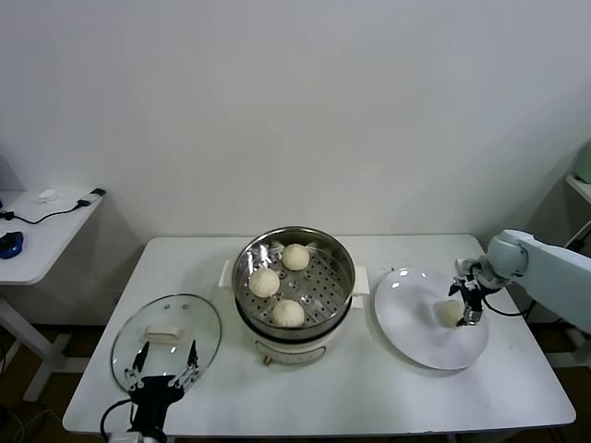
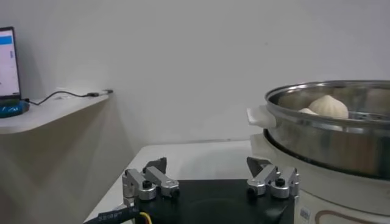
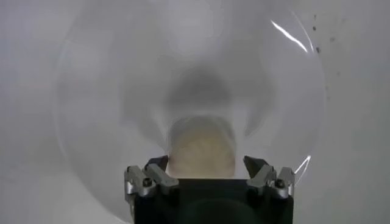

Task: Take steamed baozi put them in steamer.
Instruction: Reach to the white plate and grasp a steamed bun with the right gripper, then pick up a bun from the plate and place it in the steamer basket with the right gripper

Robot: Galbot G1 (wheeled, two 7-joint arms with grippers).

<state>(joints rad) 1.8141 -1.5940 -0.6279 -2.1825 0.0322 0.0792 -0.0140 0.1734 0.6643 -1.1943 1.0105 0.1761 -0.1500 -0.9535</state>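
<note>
The steamer (image 1: 343, 268) stands at the table's middle on a cream pot and holds three steamed baozi (image 1: 295, 257) (image 1: 264, 282) (image 1: 288, 313). A fourth baozi (image 1: 450, 314) lies on the white plate (image 1: 416, 337) to the right. My right gripper (image 1: 466, 305) is down over it. In the right wrist view that baozi (image 3: 201, 146) sits between the open fingers of the right gripper (image 3: 205, 161), with a small gap on one side. My left gripper (image 1: 164, 362) waits open at the front left. In its wrist view the left gripper (image 2: 207, 164) holds nothing, and the steamer (image 2: 329, 137) is beside it.
A round glass lid (image 1: 166, 318) with a cream handle lies flat at the front left, just behind the left gripper. A white side table (image 1: 37, 231) with cables stands off to the far left. A wall closes the back.
</note>
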